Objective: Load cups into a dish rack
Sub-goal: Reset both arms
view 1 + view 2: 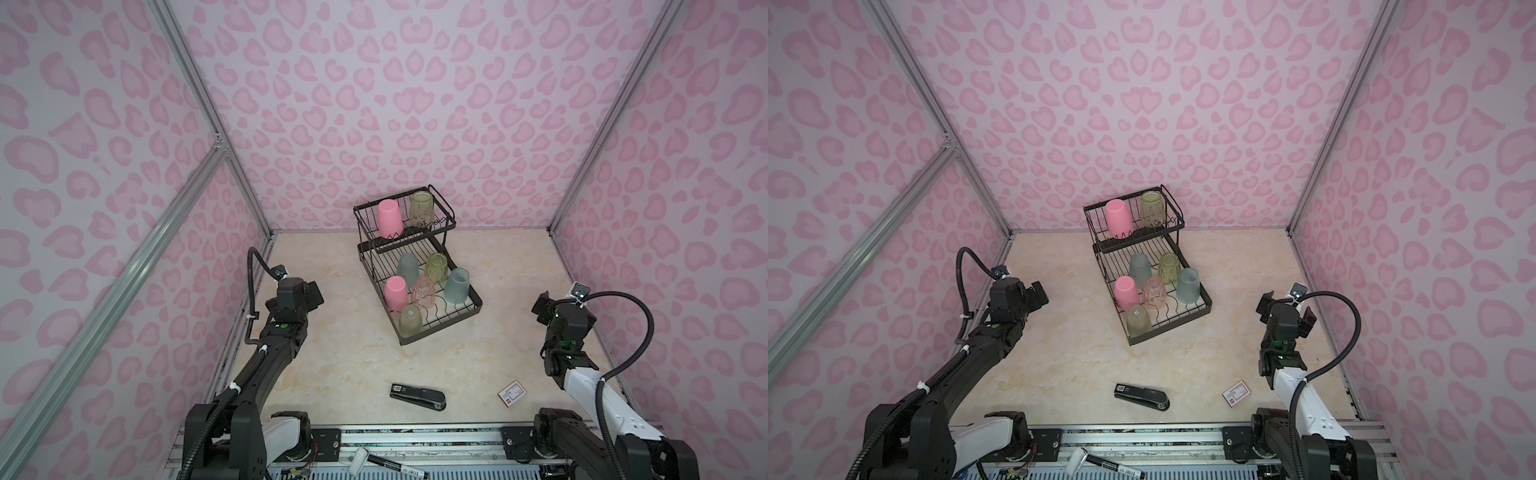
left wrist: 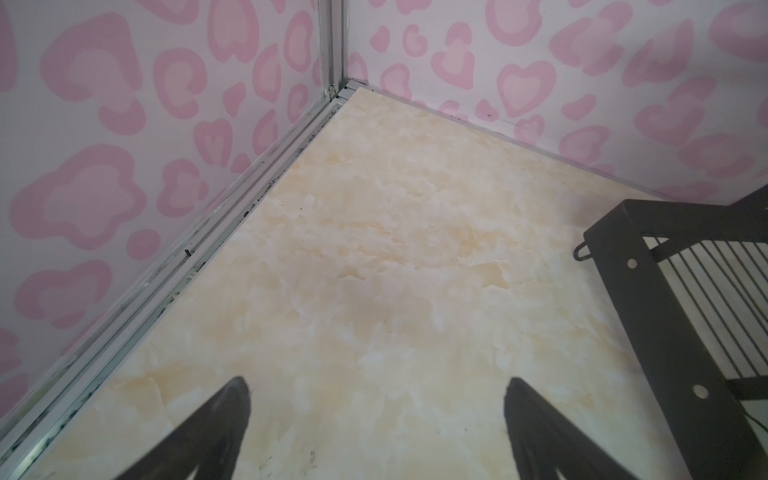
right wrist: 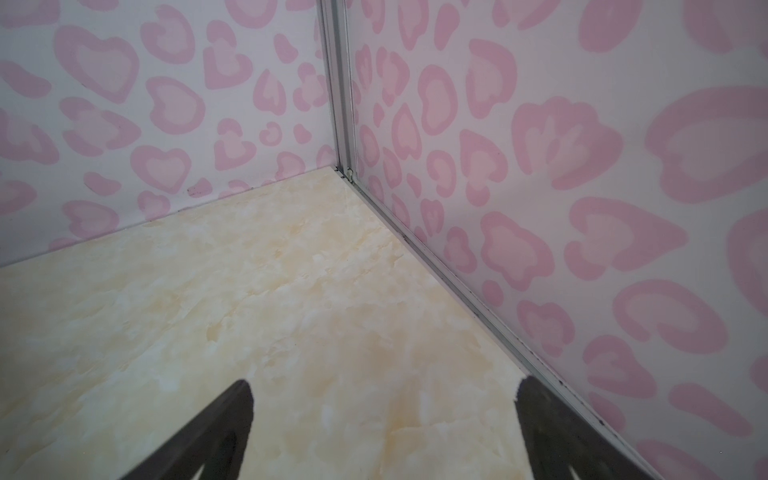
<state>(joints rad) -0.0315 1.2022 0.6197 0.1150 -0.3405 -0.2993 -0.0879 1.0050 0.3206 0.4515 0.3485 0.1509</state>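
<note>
All eight cups [image 1: 395, 293] stood in the dish rack [image 1: 441, 328] at 12 o'clock on the worktop [image 1: 353, 357], two on its upper tier and six below. Loading looked finished. The left gripper [image 2: 378, 390] hovered at the rack's 9 o'clock and the right gripper [image 3: 384, 395] at 3, both released and empty.

Left gripper [image 2: 378, 388] and right gripper [image 3: 385, 386]: raised, well apart.
You see both sets of jaws spread wide and empty.
</note>
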